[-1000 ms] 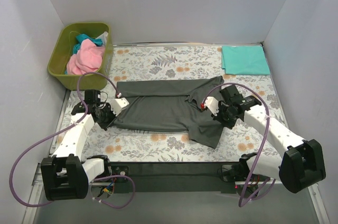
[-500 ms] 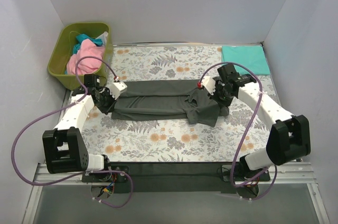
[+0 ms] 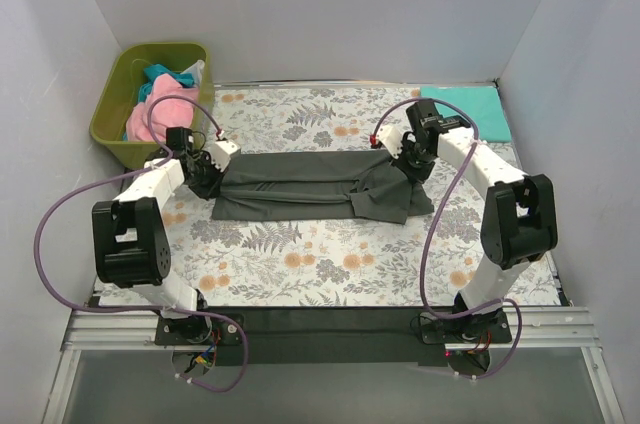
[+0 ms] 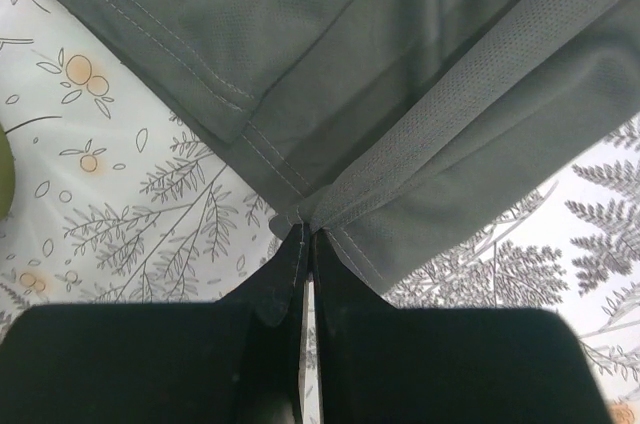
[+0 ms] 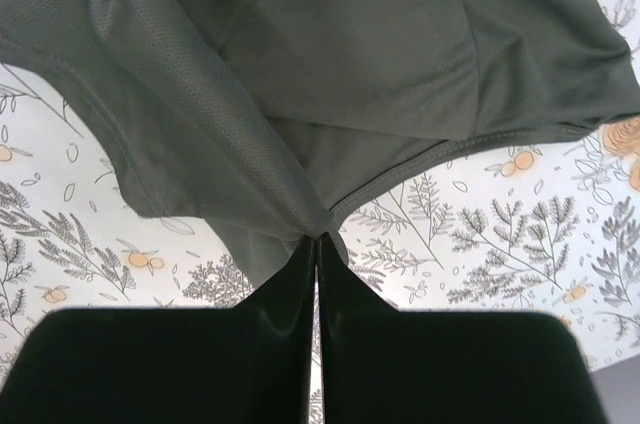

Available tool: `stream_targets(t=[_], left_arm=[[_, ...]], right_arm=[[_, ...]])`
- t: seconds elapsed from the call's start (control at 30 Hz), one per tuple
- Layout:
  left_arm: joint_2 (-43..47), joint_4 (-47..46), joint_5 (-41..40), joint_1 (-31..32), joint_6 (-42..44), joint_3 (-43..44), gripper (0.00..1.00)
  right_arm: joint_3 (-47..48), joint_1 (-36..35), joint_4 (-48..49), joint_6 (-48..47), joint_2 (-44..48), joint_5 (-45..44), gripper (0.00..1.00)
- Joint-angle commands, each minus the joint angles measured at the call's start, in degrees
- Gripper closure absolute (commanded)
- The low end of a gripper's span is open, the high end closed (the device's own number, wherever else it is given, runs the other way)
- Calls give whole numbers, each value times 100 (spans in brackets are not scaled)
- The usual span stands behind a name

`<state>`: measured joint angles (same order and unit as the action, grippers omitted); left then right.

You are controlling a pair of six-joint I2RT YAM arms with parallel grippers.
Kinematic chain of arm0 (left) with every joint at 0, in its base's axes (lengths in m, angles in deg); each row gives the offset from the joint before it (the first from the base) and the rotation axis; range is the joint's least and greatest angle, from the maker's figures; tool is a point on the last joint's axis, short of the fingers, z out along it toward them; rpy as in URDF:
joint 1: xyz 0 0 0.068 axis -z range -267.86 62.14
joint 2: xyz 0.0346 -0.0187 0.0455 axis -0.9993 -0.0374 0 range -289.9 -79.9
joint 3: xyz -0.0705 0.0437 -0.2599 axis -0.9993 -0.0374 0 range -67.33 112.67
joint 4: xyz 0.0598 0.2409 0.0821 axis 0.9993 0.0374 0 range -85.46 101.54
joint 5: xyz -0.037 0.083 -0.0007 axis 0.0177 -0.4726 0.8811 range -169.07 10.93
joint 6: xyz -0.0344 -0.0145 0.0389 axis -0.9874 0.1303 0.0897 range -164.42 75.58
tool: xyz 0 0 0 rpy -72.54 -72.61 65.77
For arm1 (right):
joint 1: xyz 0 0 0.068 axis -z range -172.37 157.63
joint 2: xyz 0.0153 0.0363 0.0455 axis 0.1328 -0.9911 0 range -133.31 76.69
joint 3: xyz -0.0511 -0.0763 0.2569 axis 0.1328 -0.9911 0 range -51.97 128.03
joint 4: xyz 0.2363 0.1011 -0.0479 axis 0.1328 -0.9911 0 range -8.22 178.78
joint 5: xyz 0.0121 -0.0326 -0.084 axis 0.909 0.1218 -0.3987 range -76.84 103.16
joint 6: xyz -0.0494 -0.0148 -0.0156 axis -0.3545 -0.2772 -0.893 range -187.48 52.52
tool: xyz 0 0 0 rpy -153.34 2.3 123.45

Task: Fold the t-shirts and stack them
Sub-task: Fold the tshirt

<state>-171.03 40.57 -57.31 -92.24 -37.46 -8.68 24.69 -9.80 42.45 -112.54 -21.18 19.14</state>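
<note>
Both arms' jaws are clenching opposite ends of the dark charcoal grey cloth t-shirt (image 3: pixel 290 189), apparently holding it taut for a straight lengthwise fold.

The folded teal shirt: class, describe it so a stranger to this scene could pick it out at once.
Start at the floral table cloth and go to its far right corner. A flat teal rectangle lies there, the folded teal shirt. Unlike the dark grey shirt mid-table and the clothes heaped in the olive bin, it is neatly folded.
</note>
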Motion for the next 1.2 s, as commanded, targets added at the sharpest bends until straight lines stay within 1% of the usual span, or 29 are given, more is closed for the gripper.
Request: stream_targets(t=[0.0, 0.13, 0.43, 0.5, 0.53, 0.57, 0.6, 0.67, 0.7, 0.77, 0.8, 0.83, 0.87, 0.9, 0.93, 0.97, 1.03, 1.1, 1.13, 1.17], left_arm=[[-124, -438, -5, -36, -169, 173, 100], [-335, -641, 4, -36, -300, 243, 100], [-589, -659, -22, -36, -345, 524, 99], [-669, -668, -92, -45, -344, 551, 94], [-721, -668, -136, -36, -362, 551, 87], [-722, -650, -137, -36, -380, 551, 84], [-713, -633, -154, -36, -380, 542, 72], [-626, -475, -58, -36, -415, 594, 54], [-573, -405, -14, -36, -450, 682, 52], [-293, -142, 353, -54, -485, 805, 51], [-169, -88, 521, -54, -511, 936, 51], [-55, -9, 705, -45, -520, 1007, 50], [155, 157, 1116, -28, -546, 1095, 48], [227, 219, 1242, 25, -564, 1226, 47], [297, 264, 1304, 225, -599, 1280, 46], [359, 316, 1366, 358, -608, 1306, 46], [534, 265, 1497, 962, -791, 1254, 44], [701, -156, 1629, 1359, -1168, 1105, 42], [728, -393, 1621, 1831, -1310, 913, 41], [746, -891, 1578, 2071, -1451, 815, 41]], right_arm=[[314, 64, 36, -47, -294, 114, 99], [419, 126, 106, 58, -610, 132, 99], [490, 214, 168, 146, -646, 140, 99], [560, 214, 168, 164, -707, 158, 99], [586, 214, 168, 208, -769, 149, 99], [604, 214, 168, 234, -787, 149, 99], [639, 222, 150, 269, -822, 132, 94], [701, 223, 141, 357, -840, 105, 81], [692, 223, 141, 366, -813, 97, 73], [631, 240, 141, 410, -647, 70, 70], [604, 284, 133, 428, -577, 53, 65], [552, 310, 115, 454, -454, 35, 62], [534, 354, 106, 471, -409, 44, 59], [516, 450, 89, 472, -339, 70, 56], [508, 503, 28, 480, -217, 122, 56], [516, 573, -16, 489, -146, 419, 56], [525, 723, -104, 585, -5, 667, 56], [543, 785, -324, 769, 4, 939, 56], [534, 820, -368, 857, -22, 1045, 56], [525, 855, -455, 937, -40, 1176, 57]])
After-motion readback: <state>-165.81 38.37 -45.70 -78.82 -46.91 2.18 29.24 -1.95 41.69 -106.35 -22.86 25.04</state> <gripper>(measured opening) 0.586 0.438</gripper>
